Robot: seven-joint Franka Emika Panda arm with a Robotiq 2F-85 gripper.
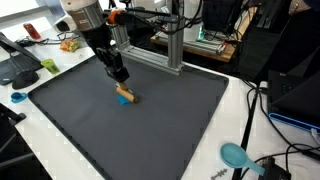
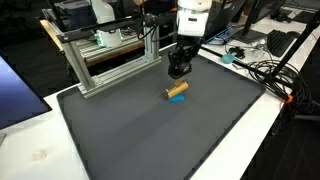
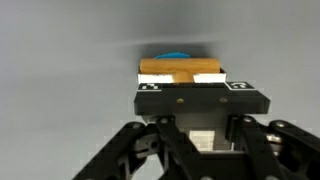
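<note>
In an exterior view, a blue object (image 1: 17, 97) and a green object (image 1: 50, 65) sit at the left rim of the white worktop (image 1: 236, 115). Both are off the dark mat (image 1: 90, 130) that covers most of it. The tool (image 1: 120, 78) hangs over the mat's rear-left part, pointing down. Just to its right and lower in the picture is the block (image 1: 124, 95), a short wooden piece held by the tool above the mat. A blue piece (image 1: 127, 101) touches the block's near side. Tool and block touch. Behind them an aluminium frame (image 1: 150, 45) stands along the mat's back edge. At the far right a teal scoop (image 1: 235, 155) lies on the worktop beside cables (image 1: 262, 165).

In the wrist view the block lies crosswise just beyond the tool's black front bar, with blue showing behind it. The tool is closed on the block.
</note>
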